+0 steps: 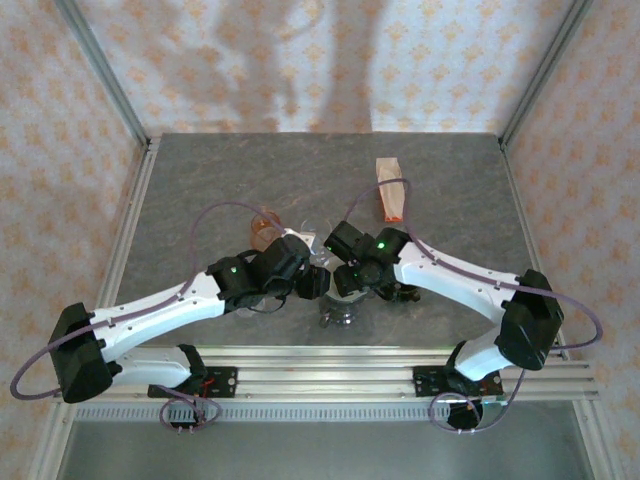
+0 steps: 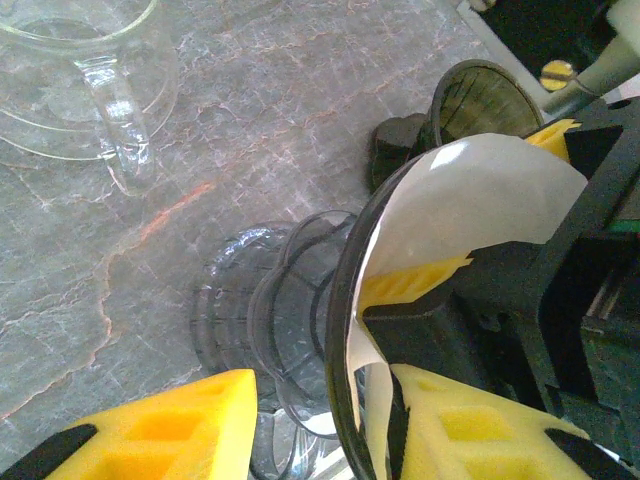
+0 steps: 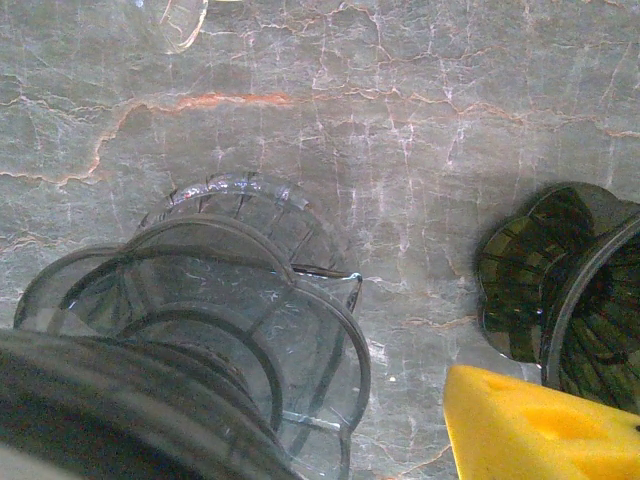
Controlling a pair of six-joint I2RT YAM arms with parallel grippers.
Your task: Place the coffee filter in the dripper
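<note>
Both wrist views close on dripper (image 2: 290, 330) (image 3: 240, 300)

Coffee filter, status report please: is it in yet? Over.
Left gripper straddles clear dripper rim. Right gripper flanks coffee filter, partly inside. Grips unclear. Dark dripper close by.

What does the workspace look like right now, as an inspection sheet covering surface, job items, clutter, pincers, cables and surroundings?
Surface: grey veined table.
Job's things: white paper filter partly inside the clear dripper.
Clutter: glass jug, dark dripper, brown packet.
Grippers: left pincer straddles the clear dripper's rim; right pincer meets it; grip unclear on both.
Cables: purple cables arch over both arms.
Surroundings: patterned walls, metal frame.
</note>
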